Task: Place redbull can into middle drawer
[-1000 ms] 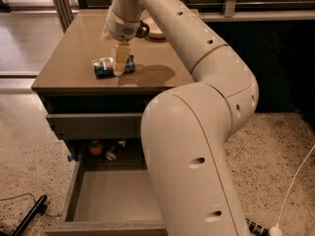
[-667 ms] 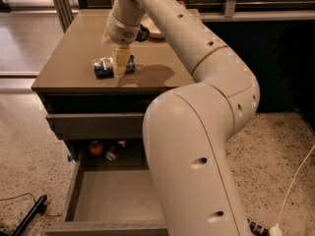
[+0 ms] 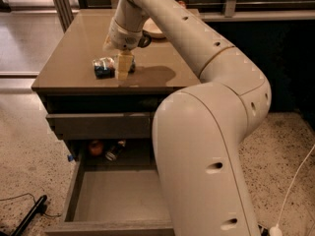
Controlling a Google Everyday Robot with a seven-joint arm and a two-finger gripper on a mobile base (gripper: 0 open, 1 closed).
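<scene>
Shows the gripper point(image 3: 124, 69) down at the cabinet top point(image 3: 74, 58), right on the blue-and-silver can point(image 3: 104, 67), itself lying on its side near the front edge. Cannot tell whether open around the can or closed on it: capped from above by the wrist and seen from one side only. Crosses the can's right half and hides part of that end. Behind the arm point(image 3: 206, 48), leaves only a slice of a pale bowl point(image 3: 154, 31) showing. Lower down, finds the upper drawer front point(image 3: 98, 125) slightly out and, beneath it, the middle drawer point(image 3: 118, 200) pulled well open, flat floor in view, right side blocked by the arm's bulky lower section, front edge cut off at the bottom. In the shadowed gap behind and above that drawer, makes out a round orange-red thing point(image 3: 96, 147) and a darker can point(image 3: 115, 151), label unreadable. At lower left on the speckled floor, catches a black rod point(image 3: 32, 213), cut off by the edge.
</scene>
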